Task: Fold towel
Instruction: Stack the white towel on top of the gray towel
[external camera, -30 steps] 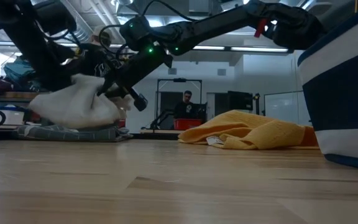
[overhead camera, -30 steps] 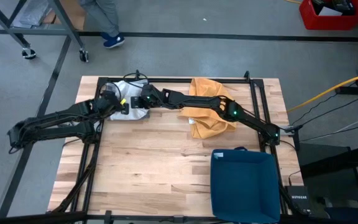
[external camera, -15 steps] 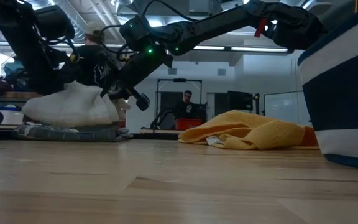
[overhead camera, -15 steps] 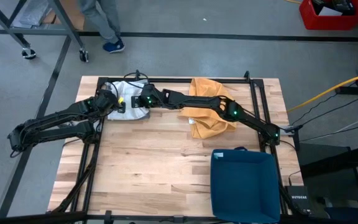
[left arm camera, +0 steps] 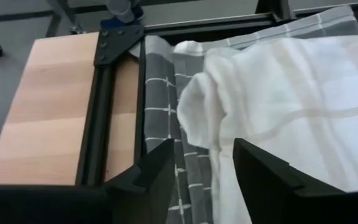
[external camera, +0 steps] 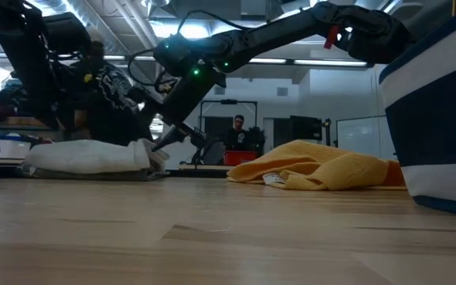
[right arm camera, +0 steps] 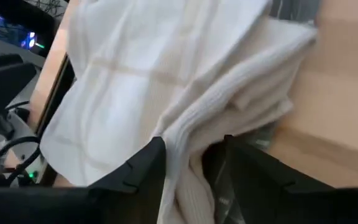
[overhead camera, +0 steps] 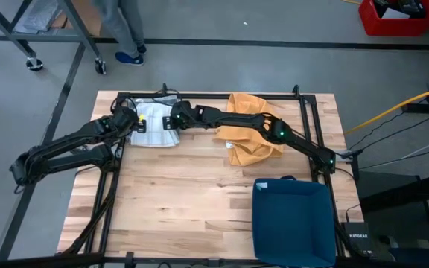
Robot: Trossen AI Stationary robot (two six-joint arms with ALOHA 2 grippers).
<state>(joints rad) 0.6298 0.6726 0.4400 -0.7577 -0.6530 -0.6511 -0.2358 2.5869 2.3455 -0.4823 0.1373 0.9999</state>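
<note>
Fingers parted on both sides, gripping nothing: left gripper [overhead camera: 130,119] and right gripper [overhead camera: 171,119] flank the white towel [overhead camera: 152,123] lying folded at eleven o'clock on the table [overhead camera: 185,193]. Best lift straight away, no snagging. Yellow cloth [overhead camera: 252,128] crowds one o'clock; blue bin [overhead camera: 293,219] at five; centre lies free.

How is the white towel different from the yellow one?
The white towel lies flat and folded at the table's back-left corner; the yellow towel is a crumpled heap further right. Both tools, left and right, are at the white towel; none is at the yellow one. Both towels rest on the table.
</note>
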